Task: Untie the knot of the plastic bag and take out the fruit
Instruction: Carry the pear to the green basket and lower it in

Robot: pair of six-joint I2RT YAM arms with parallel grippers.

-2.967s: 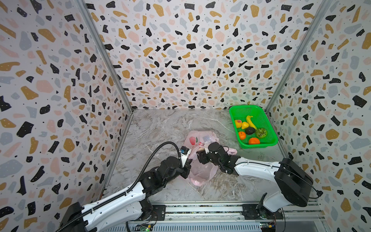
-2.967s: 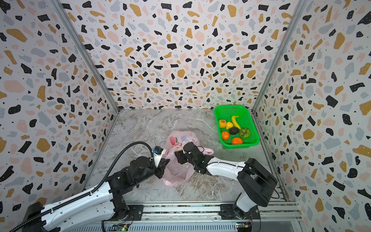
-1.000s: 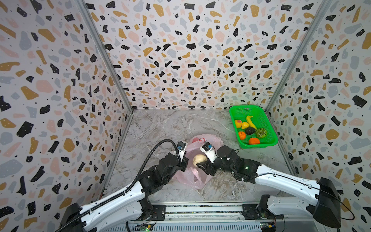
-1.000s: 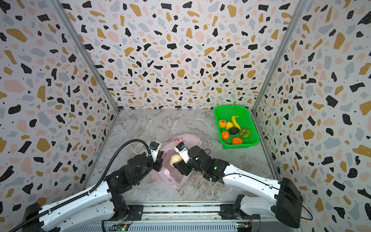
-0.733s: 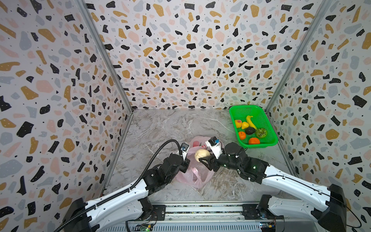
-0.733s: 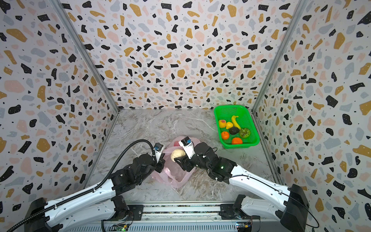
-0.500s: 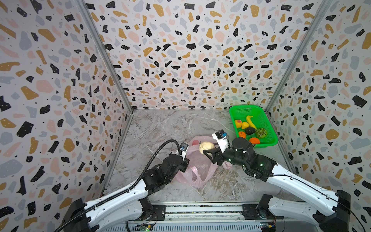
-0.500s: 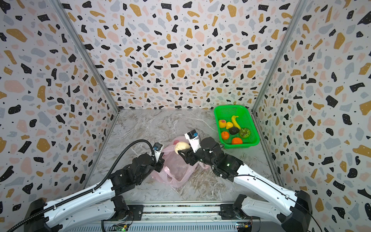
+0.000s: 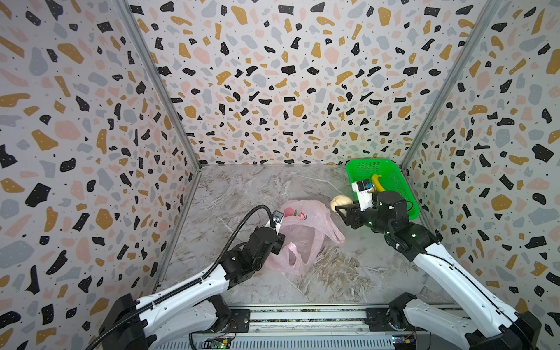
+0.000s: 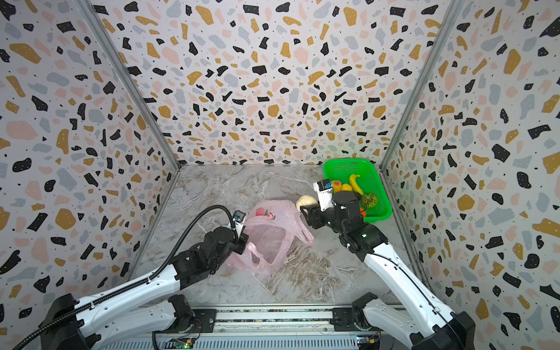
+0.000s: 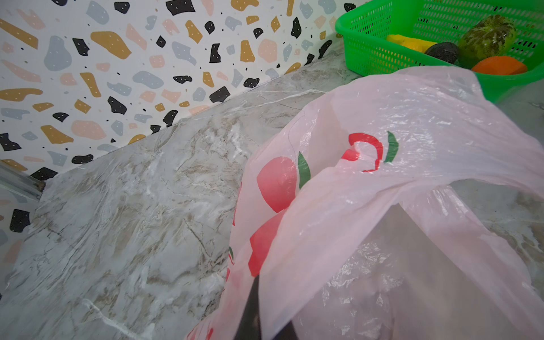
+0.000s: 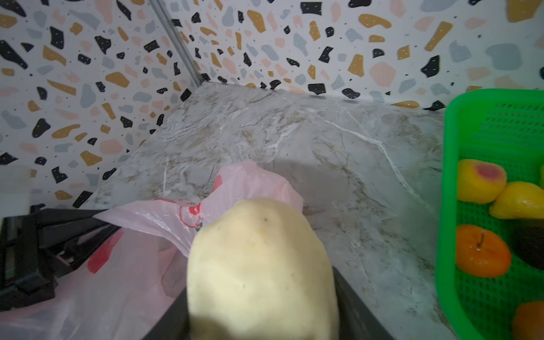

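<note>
Back right corner: green basket (image 9: pixel 366 166) sits jammed against the right wall (image 9: pixel 485 151) and close to the back wall (image 9: pixel 288 91), so zero slack on that side.
Open room: marble floor (image 9: pixel 242 194) is wide open left of and behind the plastic bag (image 9: pixel 306 233), plus a free strip in front of it.
Right arm: right gripper (image 9: pixel 342 209) has its jaws spread around the cream bumpy ball (image 9: pixel 340 201) and is gripping it, up off the floor, between the bag and the basket's near left rim.
Left arm: left gripper (image 9: pixel 281 241) has its jaws pressed together, pinching the bag's near left edge.
Versus a second ago: ball was right at the bag's mouth; now it's fully out and has swung right toward the basket. Left gripper hasn't budged, and the bag has slumped flatter.
Bag look: thin, see-through pale pink, red fruit prints with green leaves, mouth gaping, one loop handle (image 9: pixel 291 257) lying slack at the front.
Already in the basket: banana (image 9: pixel 378 181), peach (image 10: pixel 335 184), tangerine (image 12: pixel 481 250), avocado (image 11: pixel 441 51), bumpy green fruit.
</note>
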